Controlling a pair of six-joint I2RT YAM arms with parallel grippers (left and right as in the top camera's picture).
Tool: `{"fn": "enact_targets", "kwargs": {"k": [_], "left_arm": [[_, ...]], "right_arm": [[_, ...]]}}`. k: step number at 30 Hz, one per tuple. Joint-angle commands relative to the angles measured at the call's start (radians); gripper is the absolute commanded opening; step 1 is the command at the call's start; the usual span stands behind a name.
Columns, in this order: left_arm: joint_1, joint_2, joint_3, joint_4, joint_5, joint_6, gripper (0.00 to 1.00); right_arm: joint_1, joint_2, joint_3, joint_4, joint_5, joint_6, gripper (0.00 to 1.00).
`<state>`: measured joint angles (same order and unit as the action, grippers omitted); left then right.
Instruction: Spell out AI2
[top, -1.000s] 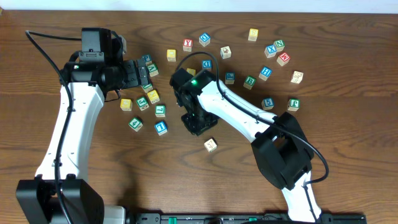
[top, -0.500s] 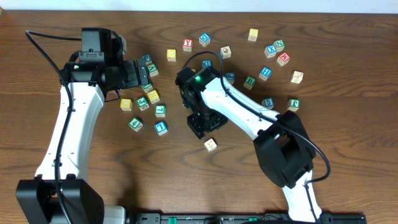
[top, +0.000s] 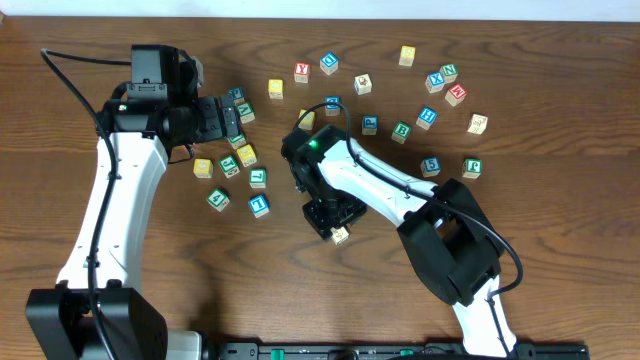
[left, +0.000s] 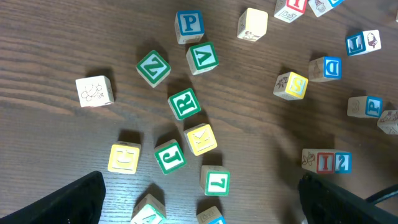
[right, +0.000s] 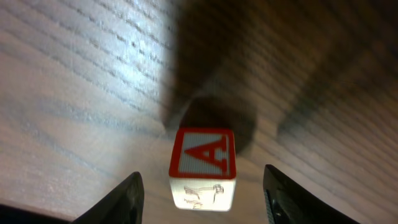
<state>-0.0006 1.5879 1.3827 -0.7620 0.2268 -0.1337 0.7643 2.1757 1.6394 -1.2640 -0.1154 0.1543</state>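
The red-framed A cube (right: 203, 155) stands on the wood between the fingers of my right gripper (right: 202, 202). The jaws are open, with a gap on each side of the cube. From overhead the A cube (top: 341, 236) peeks out at the near side of the right gripper (top: 330, 218). The red-framed I cube (left: 325, 162) and the blue-framed 2 cube (left: 342, 162) sit side by side in the left wrist view. The right arm hides both from overhead. My left gripper (top: 232, 120) hangs wide open above the left cluster of cubes, holding nothing.
Several lettered cubes lie under the left gripper, among them a green R (left: 184, 104) and a yellow K (left: 200, 138). A blue-framed 1-like cube (top: 259, 205) lies left of the right gripper. More cubes are scattered at the back right (top: 445, 85).
My right gripper has moved toward the near edge and now straddles the A cube, with its jaws wider than a second ago. The left arm has not moved.
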Motion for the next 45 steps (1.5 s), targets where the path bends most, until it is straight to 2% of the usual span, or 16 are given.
{"fn": "enact_targets", "kwargs": {"k": [1,17,26,34,39,45], "left_arm": [[0.006,-0.006,0.011,-0.005,-0.003,0.002,0.98],[0.006,-0.006,0.011,-0.005,-0.003,0.002,0.98],[0.006,-0.006,0.011,-0.005,-0.003,0.002,0.98],[0.006,-0.006,0.011,-0.005,-0.003,0.002,0.97],[0.006,-0.006,0.011,-0.005,-0.003,0.002,0.98],[0.006,-0.006,0.011,-0.005,-0.003,0.002,0.98]], "right_arm": [[0.003,-0.005,-0.023,0.011,0.0,0.025,0.54],[0.003,-0.005,-0.031,0.042,0.001,0.033,0.28],[-0.02,-0.005,0.03,0.041,0.011,0.005,0.26],[-0.027,-0.005,0.145,0.074,-0.005,-0.23,0.27],[-0.027,-0.005,0.153,0.23,-0.007,-0.356,0.29],[-0.035,-0.002,0.143,0.435,0.006,-0.399,0.27]]}}
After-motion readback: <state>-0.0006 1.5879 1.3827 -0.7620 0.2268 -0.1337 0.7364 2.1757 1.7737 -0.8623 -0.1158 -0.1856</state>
